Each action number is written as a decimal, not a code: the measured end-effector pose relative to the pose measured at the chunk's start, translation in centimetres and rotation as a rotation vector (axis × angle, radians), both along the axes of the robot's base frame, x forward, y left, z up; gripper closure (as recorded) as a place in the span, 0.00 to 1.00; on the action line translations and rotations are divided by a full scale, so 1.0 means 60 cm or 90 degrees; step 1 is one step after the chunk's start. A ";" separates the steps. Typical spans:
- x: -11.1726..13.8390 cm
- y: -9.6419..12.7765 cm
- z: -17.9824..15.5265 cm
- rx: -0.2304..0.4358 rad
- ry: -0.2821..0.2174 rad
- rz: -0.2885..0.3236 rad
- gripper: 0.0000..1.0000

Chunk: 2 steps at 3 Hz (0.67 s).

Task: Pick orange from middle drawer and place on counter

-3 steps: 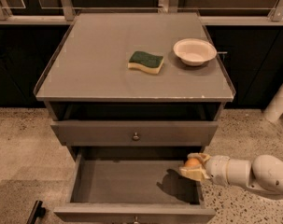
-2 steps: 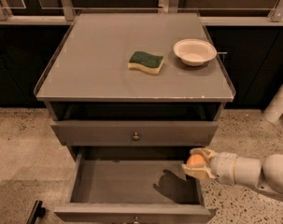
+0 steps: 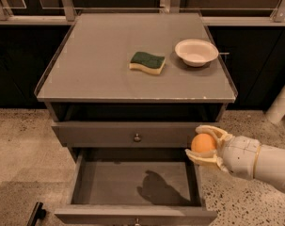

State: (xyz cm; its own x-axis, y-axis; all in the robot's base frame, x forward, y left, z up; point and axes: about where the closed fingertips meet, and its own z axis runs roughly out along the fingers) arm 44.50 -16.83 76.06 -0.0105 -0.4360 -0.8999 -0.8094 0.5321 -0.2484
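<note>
My gripper (image 3: 204,144) comes in from the right on a white arm and is shut on the orange (image 3: 203,142), a small round fruit held between its cream fingers (image 3: 212,131). It hangs above the right wall of the open middle drawer (image 3: 132,178), in front of the upper drawer front's right end. The drawer's grey floor holds only the arm's shadow. The grey counter (image 3: 99,65) lies above and behind the gripper.
A green-and-yellow sponge (image 3: 147,62) and a white bowl (image 3: 196,52) sit on the right half of the counter. The upper drawer front (image 3: 128,134) with its round knob is closed. A white post (image 3: 281,102) stands on the speckled floor at right.
The gripper has risen with the orange out of the middle drawer and moved slightly right, now level with the upper drawer front.
</note>
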 end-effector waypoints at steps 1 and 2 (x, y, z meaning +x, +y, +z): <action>0.000 0.000 0.000 0.000 0.000 0.000 1.00; 0.008 0.008 0.054 -0.003 -0.065 0.019 1.00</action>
State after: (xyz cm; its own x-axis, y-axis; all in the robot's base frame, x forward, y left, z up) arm 45.01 -16.33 79.28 0.0946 -0.4389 -0.8935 -0.7951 0.5068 -0.3332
